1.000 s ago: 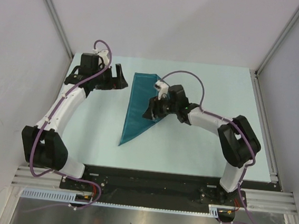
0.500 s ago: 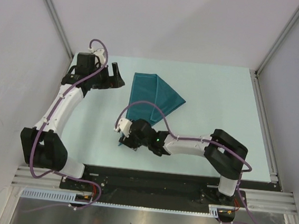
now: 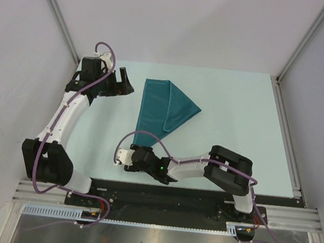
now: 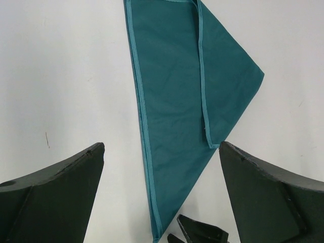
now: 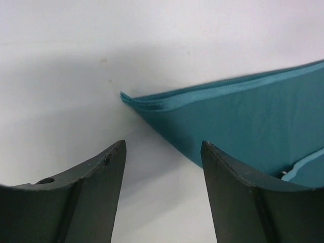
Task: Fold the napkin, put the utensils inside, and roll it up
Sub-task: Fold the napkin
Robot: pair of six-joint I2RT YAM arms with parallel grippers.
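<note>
The napkin (image 3: 166,105) lies flat on the pale worktop (image 3: 232,105), in the far-left centre of the surface. It is folded into a long, narrow wedge. The wide end points away from the arm bases and the narrow tip points toward them. One corner projects to the right. In the left wrist view, the napkin (image 4: 172,101) shows a light hemmed border along its left edge. A second hemmed edge runs down the upper layer.

The left pincer (image 3: 122,82) is positioned near the far-left corner of the worktop, just beside the napkin's wide end and not touching it. Its fingers are spread fully apart and grip nothing. The left wrist view confirms this: the left pincer (image 4: 161,146) has the cloth below and beyond its fingers.

The right pincer (image 3: 128,157) sits low near the front edge, at the napkin's narrow tip. Its fingers are partly spread with nothing between them. In the right wrist view, the right pincer (image 5: 162,147) faces the napkin (image 5: 253,116), whose tip lies just ahead of the fingertips.
</note>
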